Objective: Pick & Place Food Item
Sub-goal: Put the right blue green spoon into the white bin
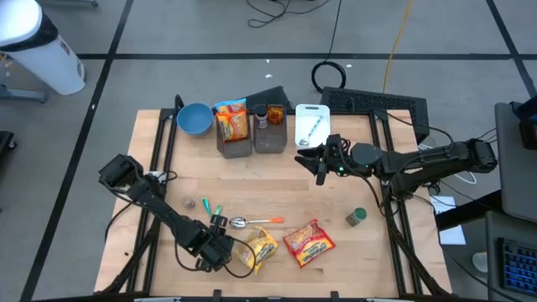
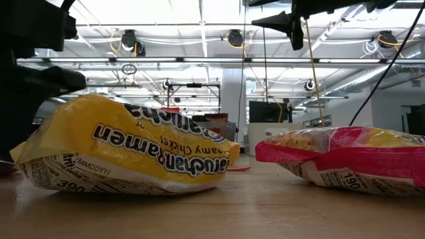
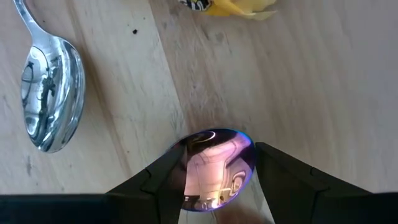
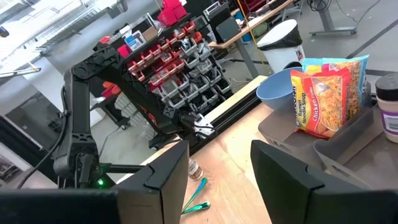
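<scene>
A yellow ramen pack (image 1: 261, 249) and a red ramen pack (image 1: 309, 242) lie flat on the wooden table near its front edge. They also show in the low view, yellow (image 2: 126, 153) and red (image 2: 345, 159). My left gripper (image 1: 225, 251) is low over the table, just left of the yellow pack, whose corner (image 3: 233, 6) lies ahead of it. It is part open around a shiny, purple-tinted metal oval (image 3: 217, 168) like a spoon's bowl. My right gripper (image 1: 314, 161) is open and empty, raised over the table's far right part. My left gripper has the shiny oval's two side edges (image 3: 186, 163) between the inner sides of its two fingers. The fingers come from above, pointing down at the table. Whether the oval is lifted clear or rests on the wood cannot be told, and green-teal handles show beside the gripper.
A steel spoon (image 1: 240, 222) with an orange handle lies just beyond the left gripper; its bowl shows in the left wrist view (image 3: 51, 99). Two grey bins (image 1: 252, 138) at the back hold another ramen pack and a jar. A blue bowl (image 1: 194, 118), a white board (image 1: 312, 126) and a small green-lidded jar (image 1: 357, 217) stand around.
</scene>
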Available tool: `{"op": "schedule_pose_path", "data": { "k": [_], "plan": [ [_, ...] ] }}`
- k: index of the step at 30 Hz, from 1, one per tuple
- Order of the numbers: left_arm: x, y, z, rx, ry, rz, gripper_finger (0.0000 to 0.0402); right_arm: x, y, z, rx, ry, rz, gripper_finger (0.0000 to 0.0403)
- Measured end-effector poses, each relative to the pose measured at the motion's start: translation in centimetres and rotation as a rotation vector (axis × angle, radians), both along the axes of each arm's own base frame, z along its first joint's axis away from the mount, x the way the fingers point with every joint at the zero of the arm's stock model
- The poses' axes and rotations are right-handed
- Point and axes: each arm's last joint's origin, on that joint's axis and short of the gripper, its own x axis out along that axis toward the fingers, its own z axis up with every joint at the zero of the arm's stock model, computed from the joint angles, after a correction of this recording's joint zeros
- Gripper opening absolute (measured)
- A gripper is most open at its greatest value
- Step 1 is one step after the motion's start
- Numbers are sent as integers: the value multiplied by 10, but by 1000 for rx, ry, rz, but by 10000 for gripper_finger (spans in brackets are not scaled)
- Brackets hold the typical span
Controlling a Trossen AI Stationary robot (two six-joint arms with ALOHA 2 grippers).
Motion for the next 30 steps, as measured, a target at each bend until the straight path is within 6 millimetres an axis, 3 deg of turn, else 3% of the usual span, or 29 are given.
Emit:
{"op": "schedule_pose_path", "data": {
  "k": [5, 18, 30],
  "plan": [
    [0, 0, 0, 3, -2, 1, 190, 0, 0, 0, 0, 0, 0, 166],
    [0, 0, 1, 5, -11, 5, 62, 0, 0, 0, 0, 0, 0, 166],
    [1, 2, 3, 25, -13, 13, 6, 0, 0, 0, -3, 1, 1, 166]
  ]
}}
